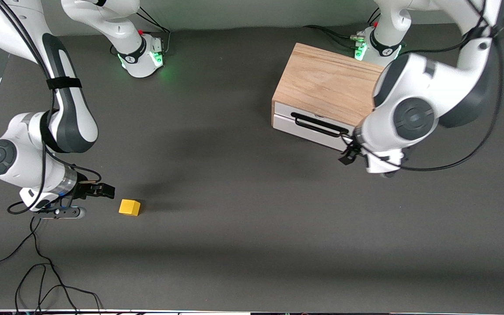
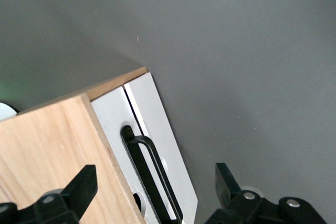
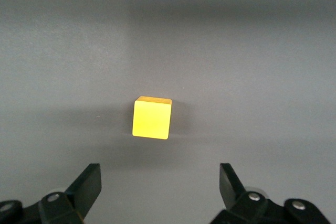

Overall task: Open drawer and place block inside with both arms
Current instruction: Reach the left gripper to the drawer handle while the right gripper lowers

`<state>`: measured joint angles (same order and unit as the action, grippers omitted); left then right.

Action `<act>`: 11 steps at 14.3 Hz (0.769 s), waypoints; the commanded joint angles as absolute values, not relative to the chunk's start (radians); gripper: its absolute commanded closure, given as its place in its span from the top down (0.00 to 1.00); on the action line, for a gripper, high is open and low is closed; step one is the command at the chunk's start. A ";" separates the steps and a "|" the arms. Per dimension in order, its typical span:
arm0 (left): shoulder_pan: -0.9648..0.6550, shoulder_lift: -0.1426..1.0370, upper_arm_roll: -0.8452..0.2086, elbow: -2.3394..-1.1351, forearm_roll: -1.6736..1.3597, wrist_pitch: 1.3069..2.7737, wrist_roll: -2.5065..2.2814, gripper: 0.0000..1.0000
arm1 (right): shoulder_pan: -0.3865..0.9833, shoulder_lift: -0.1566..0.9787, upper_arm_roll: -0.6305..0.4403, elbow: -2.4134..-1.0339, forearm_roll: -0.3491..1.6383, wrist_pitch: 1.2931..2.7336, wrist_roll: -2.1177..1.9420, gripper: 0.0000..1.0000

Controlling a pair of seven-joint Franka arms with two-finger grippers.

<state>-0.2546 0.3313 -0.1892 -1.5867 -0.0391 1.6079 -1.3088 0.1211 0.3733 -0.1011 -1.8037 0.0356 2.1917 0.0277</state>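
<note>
The yellow-orange block [image 1: 129,207] sits on the dark table near the right arm's end. My right gripper [image 1: 101,192] hovers just beside it, open and empty. In the right wrist view the block [image 3: 152,119] lies ahead of the spread right gripper [image 3: 159,179], untouched. The light-wood cabinet [image 1: 326,85] stands near the left arm's base, and its white drawer [image 1: 306,131] with the black bar handle [image 1: 317,124] looks shut. My left gripper [image 2: 156,182] is open over the drawer front, with the handle [image 2: 152,177] well below its fingers and not touched. The left wrist [image 1: 381,162] partly hides that gripper in the front view.
Loose black cables [image 1: 37,271] trail over the table's near edge at the right arm's end. The cabinet sits at an angle, its front facing the front camera. Bare dark table [image 1: 243,210] lies between the block and the cabinet.
</note>
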 commanded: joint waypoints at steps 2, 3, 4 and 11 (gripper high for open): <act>-0.334 0.367 -0.178 -1.635 -0.031 1.634 -1.333 1.00 | 0.126 0.399 -0.097 -1.830 0.051 2.249 0.049 1.00; -0.337 0.371 -0.178 -1.655 -0.035 1.643 -1.333 1.00 | 0.126 0.416 -0.097 -1.832 0.049 2.262 0.049 1.00; -0.336 0.379 -0.178 -1.676 -0.046 1.658 -1.333 1.00 | 0.127 0.428 -0.097 -1.835 0.049 2.282 0.048 1.00; -0.371 0.414 -0.179 -1.752 -0.049 1.785 -1.450 1.00 | 0.141 0.543 -0.092 -1.850 0.049 2.440 0.051 1.00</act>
<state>-0.3480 0.4157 -0.1887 -1.7394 -0.0409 1.7580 -1.4152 0.1248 0.5269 -0.0933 -1.8453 0.0364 2.4012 0.0290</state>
